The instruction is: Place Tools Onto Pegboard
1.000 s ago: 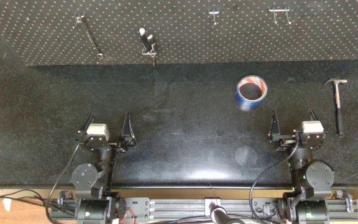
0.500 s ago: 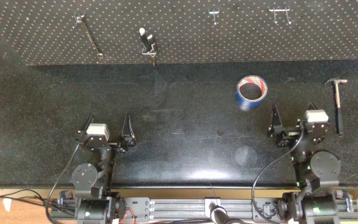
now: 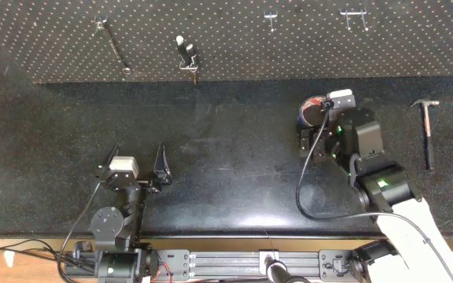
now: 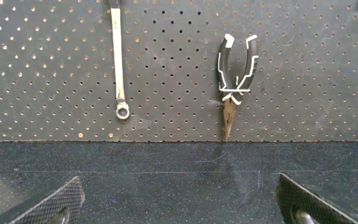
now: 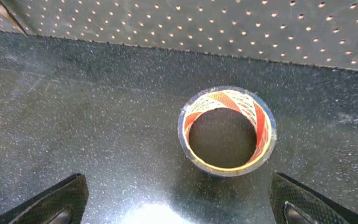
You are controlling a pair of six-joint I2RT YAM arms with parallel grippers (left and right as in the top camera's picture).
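Note:
A roll of tape (image 5: 227, 130), blue outside with a red and white pattern, lies flat on the black table a little ahead of my right gripper (image 5: 179, 208). That gripper is open and holds nothing. From above, the right arm (image 3: 351, 134) covers most of the tape (image 3: 311, 105). A hammer (image 3: 426, 134) lies on the table at the far right. On the pegboard (image 3: 329, 47) hang a wrench (image 4: 118, 62) and black pliers (image 4: 234, 81). My left gripper (image 3: 138, 159) stands open and empty, low over the table, facing the board.
Two bare metal hooks (image 3: 270, 16) (image 3: 354, 16) stick out of the pegboard at the upper right. The pegboard's lower edge runs across the back of the black table (image 3: 226, 141).
My right arm has swung up and to the left, from near the table's front right to the tape roll. The left arm has stayed put.

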